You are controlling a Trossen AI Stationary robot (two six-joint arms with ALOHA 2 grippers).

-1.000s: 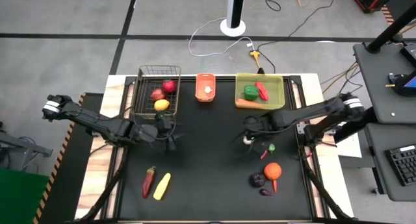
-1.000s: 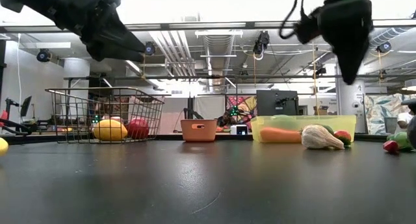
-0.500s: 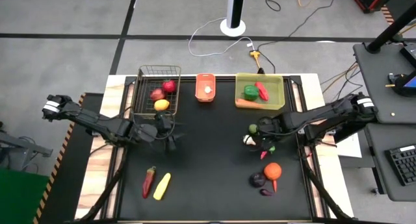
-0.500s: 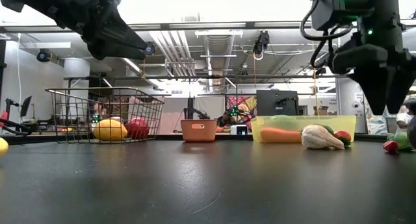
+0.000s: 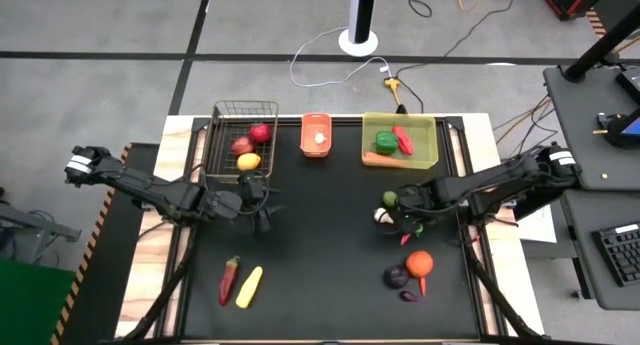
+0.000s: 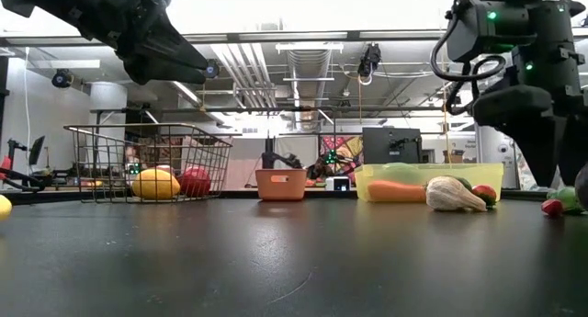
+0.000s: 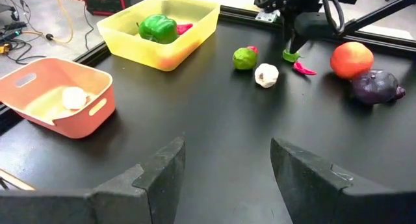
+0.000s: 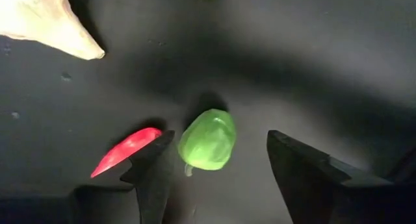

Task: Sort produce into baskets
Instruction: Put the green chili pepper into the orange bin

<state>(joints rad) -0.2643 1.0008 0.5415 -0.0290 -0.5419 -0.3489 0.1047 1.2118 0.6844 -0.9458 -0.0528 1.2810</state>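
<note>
Right pincer [image 8: 214, 178]: hangs low over the right half of the table [image 5: 320, 255], fingers apart and straddling a small green item [image 8: 208, 138]; nothing is clamped. The straddle looks like the set-up for a pick.
Red chilli [image 8: 125, 151]: lies on the table touching or just beside one finger of the right pincer, so a close could catch it too.
Left pincer [image 7: 227, 165]: waits above the table near the wire-mesh basket [image 5: 243, 110], fingers apart and empty, apparently parked clear of the other arm's work.
Garlic bulb [image 5: 380, 215]: off-white, on the table just beside the right pincer, with a small green round fruit [image 5: 390, 199] next to it.
Wire-mesh basket contents: two red apples [image 5: 260, 133] and a yellow lemon [image 5: 249, 162], so it seems to be taking fruit.
Orange basket [image 5: 316, 135]: small, holds one pale item that cannot be identified.
Yellow-green bin [image 5: 400, 140]: translucent, holds a green pepper [image 5: 386, 141], a red chilli and a carrot [image 5: 380, 158]; vegetables seem to go here.
Unsorted, right front: an orange [image 5: 419, 263], a purple eggplant [image 5: 396, 277] and small pieces beside them.
Unsorted, left front: a dark red chilli [image 5: 230, 278] and a yellow corn cob [image 5: 249, 286], side by side.
Look of the target: glossy, smooth, pale green, rounded with a short stem.
</note>
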